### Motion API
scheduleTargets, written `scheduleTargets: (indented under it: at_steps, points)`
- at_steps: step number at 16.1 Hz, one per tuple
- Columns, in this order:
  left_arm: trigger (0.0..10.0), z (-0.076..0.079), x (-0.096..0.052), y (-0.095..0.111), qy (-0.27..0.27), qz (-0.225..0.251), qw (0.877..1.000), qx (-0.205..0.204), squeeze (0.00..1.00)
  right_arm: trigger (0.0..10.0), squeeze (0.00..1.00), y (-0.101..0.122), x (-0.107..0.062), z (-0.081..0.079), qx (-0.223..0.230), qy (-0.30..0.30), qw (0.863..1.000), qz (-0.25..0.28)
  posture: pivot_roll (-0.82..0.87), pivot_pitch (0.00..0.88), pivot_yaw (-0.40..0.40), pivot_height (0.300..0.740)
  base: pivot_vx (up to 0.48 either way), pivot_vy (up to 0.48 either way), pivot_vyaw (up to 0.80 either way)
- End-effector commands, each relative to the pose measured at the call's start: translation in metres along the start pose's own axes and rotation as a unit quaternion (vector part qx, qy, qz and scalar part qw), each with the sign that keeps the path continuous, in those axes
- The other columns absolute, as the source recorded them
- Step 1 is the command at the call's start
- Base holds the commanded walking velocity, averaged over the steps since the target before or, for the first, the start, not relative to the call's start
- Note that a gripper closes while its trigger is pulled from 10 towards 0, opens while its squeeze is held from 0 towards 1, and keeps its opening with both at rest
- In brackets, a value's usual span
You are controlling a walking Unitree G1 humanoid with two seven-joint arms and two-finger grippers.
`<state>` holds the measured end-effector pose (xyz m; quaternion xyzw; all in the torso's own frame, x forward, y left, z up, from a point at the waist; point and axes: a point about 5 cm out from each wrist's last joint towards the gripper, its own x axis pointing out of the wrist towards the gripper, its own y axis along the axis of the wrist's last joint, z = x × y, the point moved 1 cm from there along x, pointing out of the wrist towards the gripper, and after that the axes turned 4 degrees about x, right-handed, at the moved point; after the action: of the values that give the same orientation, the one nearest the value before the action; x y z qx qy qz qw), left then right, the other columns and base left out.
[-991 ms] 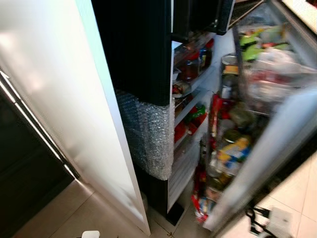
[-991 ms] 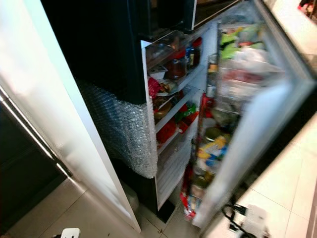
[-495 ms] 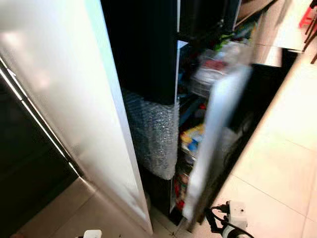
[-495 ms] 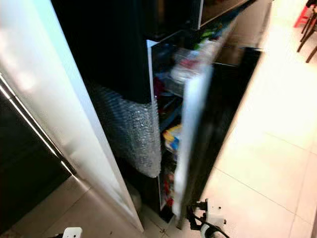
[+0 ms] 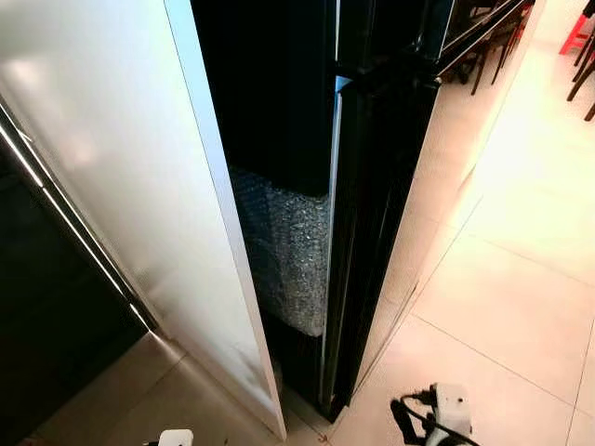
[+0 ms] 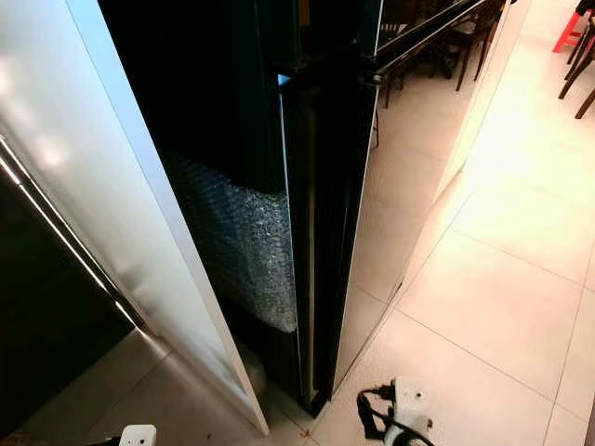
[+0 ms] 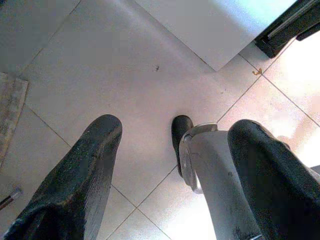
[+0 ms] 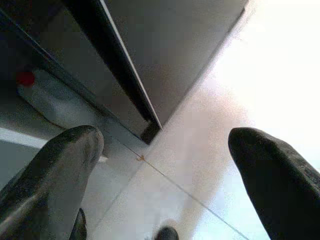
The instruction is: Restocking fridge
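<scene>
Nearest, both arms hang idle over the tiled floor (image 5: 521, 307). The left gripper (image 7: 175, 170) has its fingers spread and empty, pointing down at a silver leg and a black foot (image 7: 181, 131) of the robot. The right gripper (image 8: 165, 165) is also spread and holds nothing; beyond it lie the fridge's bottom corner and, in the gap beside it, a pale bottle (image 8: 55, 102) with a red cap.

Above the floor by the fridge's foot is a white part of the robot's right arm with a black cable. Left of it stands a white panel (image 5: 121, 204), and behind that the fridge (image 5: 279, 93), black, with bubble wrap (image 5: 290, 251) taped low on its side. Its door (image 5: 372, 186) looks shut or all but shut, edge-on to the head camera.

Judging by this, the restocking step is closing off: nothing is in hand, and the door seems home. The next move would call for checking the seal, or fetching another item.

The fridge's contents are hidden. Whether the door is fully latched cannot be told from this angle. Farther off, chair legs (image 5: 581, 37) are cut by the frame.
</scene>
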<state>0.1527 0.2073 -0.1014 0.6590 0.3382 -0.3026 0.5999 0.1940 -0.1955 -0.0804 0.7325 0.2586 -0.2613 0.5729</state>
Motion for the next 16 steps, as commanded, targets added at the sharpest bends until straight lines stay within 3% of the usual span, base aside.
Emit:
scheduleTargets:
  at_steps: [1,8,11,14,16]
  points:
    - [10.0,0.0,0.0,-0.001,0.005,-0.001,1.0,-0.007,0.0,10.0,0.0,-0.008,-0.002,0.0,-0.005,-0.006,1.0,-0.02,-0.08,0.014,0.017,0.74,0.0,0.0,0.0]
    - [10.0,-0.007,0.0,0.003,0.018,0.003,1.0,-0.021,0.0,10.0,0.0,-0.025,-0.001,-0.006,-0.07,-0.015,0.993,-0.096,-0.06,0.012,0.017,0.74,0.0,0.0,0.0]
    - [10.0,-0.007,0.001,0.005,0.019,0.004,1.0,-0.021,0.0,10.0,0.0,-0.024,0.001,-0.01,-0.057,-0.02,0.993,-0.097,-0.04,0.004,-0.001,0.74,0.0,0.0,0.0]
    - [10.0,-0.01,0.0,0.001,0.018,-0.004,1.0,-0.013,0.0,10.0,0.0,-0.042,-0.01,0.004,-0.045,-0.054,0.99,-0.123,-0.04,0.0,0.004,0.74,0.0,-0.127,0.0]
    - [10.0,-0.011,-0.001,-0.002,0.021,-0.007,0.999,-0.025,0.0,10.0,0.0,-0.051,-0.017,0.015,-0.07,-0.063,0.986,-0.14,-0.04,0.0,0.006,0.74,0.0,-0.403,0.0]
